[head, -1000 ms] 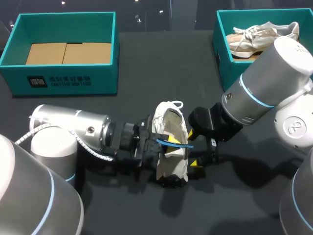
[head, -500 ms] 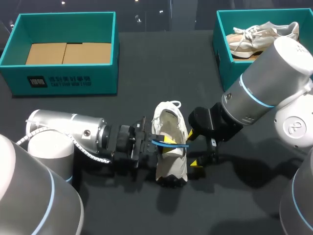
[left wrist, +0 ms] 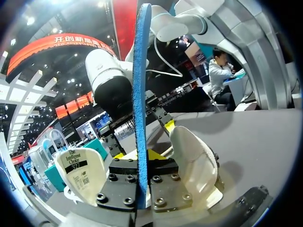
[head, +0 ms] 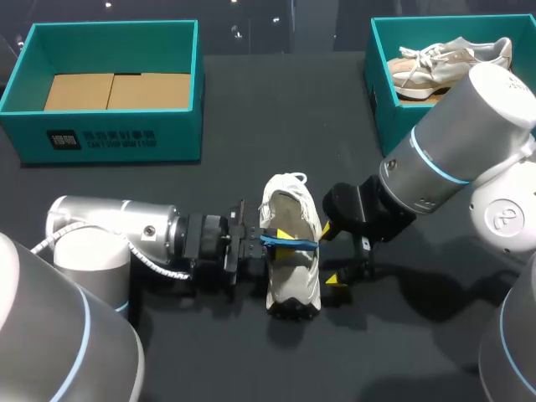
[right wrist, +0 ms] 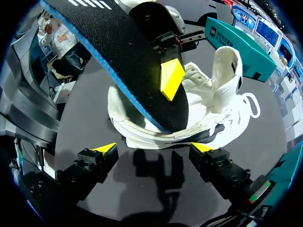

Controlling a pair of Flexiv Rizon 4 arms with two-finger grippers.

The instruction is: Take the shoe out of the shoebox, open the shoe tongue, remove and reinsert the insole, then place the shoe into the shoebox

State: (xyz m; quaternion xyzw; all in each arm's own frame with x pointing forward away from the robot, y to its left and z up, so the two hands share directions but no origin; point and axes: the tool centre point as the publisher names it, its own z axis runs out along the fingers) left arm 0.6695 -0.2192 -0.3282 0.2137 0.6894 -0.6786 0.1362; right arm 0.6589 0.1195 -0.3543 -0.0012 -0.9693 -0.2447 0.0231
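As the insole (left wrist: pixel 141 85) looks thin and floppy, my left gripper (left wrist: pixel 140 155) clamps its flat faces while my right gripper (right wrist: pixel 154 149) stands open, empty.

Smooth white leather-like upper on the shoe (head: pixel 293 270); rough black cloth over blue foam on the insole (right wrist: pixel 118 52); matt black desk (head: pixel 276 117); matt teal cardboard shoebox (head: pixel 117 138).

Landmark: white lace-up shoe (head: pixel 291 251) at middle of black table (head: pixel 276 126).
- Left of shoe: blocked by left gripper (head: pixel 285 245) and arm, clamped on blue-edged black foam insole (left wrist: pixel 140 94) standing out of shoe opening.
- Right of shoe: blocked by right gripper (right wrist: pixel 154 149), fingers spread wide, bulky arm behind.
- Beyond shoe: bare table, free passage.
- Far left beyond shoe: open teal cardboard box with brown floor (head: pixel 117 138).
- Far right beyond shoe: second open teal box (head: pixel 381 100) holding beige sneakers (head: pixel 444 63).
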